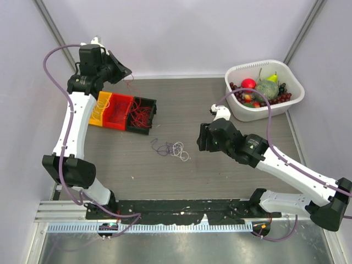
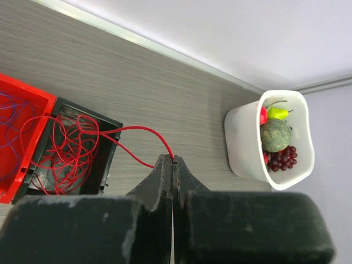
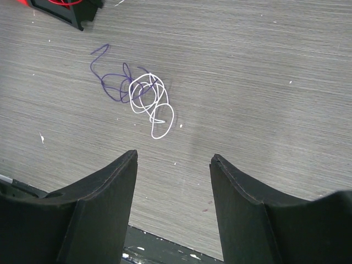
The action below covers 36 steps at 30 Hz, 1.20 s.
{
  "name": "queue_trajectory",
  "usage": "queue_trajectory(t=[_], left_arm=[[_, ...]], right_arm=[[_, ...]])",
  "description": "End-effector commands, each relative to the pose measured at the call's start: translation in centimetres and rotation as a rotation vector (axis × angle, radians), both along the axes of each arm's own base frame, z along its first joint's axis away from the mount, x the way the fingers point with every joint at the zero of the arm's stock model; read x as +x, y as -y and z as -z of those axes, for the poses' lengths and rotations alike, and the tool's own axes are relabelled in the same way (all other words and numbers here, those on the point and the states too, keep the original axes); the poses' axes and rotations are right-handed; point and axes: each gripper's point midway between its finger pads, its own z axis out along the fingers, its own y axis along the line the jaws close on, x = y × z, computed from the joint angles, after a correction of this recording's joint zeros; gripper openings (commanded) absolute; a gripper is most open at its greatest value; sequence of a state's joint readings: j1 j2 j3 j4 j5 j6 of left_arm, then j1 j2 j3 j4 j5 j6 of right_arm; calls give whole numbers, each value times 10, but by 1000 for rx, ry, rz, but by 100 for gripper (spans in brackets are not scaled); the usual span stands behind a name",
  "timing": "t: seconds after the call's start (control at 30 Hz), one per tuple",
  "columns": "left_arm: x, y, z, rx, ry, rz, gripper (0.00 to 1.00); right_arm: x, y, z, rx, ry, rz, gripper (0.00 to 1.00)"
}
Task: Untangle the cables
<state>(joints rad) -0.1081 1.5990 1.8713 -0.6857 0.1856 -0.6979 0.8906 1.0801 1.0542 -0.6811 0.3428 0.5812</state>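
The left gripper (image 2: 173, 160) is pinched shut on a red wire (image 2: 144, 128). The wire trails from its tips into the black bin (image 2: 110, 159) and joins a loose heap of red wires (image 2: 66, 148). Touching that bin, the red bin (image 2: 27, 88) holds purple strands (image 2: 14, 118). A fruit basket (image 2: 242, 148) stands well off to the other side of the gripper. The right gripper (image 3: 173, 158) hangs partly open and empty over the worktop (image 3: 264, 82). Just ahead of it lie a white wire (image 3: 148, 97) and a purple wire (image 3: 107, 85), looped together.
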Motion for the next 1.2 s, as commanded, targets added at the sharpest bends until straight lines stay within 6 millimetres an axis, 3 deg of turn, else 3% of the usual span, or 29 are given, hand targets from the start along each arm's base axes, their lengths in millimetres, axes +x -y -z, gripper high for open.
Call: queue_trajectory(t=[0.0, 0.17, 0.43, 0.6, 0.83, 1.0, 1.03, 1.17], left_arm=[[24, -6, 15, -1, 45, 16, 0], [35, -13, 58, 38, -25, 20, 0], [32, 1, 167, 27, -220, 75, 0], [34, 10, 217, 73, -337, 87, 0], [37, 5, 288, 184, -529, 63, 0], [28, 3, 309, 268, -632, 89, 0], [25, 3, 304, 282, -630, 95, 2], [21, 6, 255, 331, -519, 113, 33]], right_arm=[[10, -5, -3, 21, 6, 4, 61], [17, -8, 2, 43, -33, 11, 60], [26, -2, 14, 39, -65, 37, 60], [31, -3, 8, 63, -71, 25, 60], [39, 5, 6, 82, -73, 70, 60], [35, 9, 8, 73, -74, 65, 59], [35, 10, 13, 59, -85, 67, 59], [35, 2, 26, 57, -129, 55, 59]])
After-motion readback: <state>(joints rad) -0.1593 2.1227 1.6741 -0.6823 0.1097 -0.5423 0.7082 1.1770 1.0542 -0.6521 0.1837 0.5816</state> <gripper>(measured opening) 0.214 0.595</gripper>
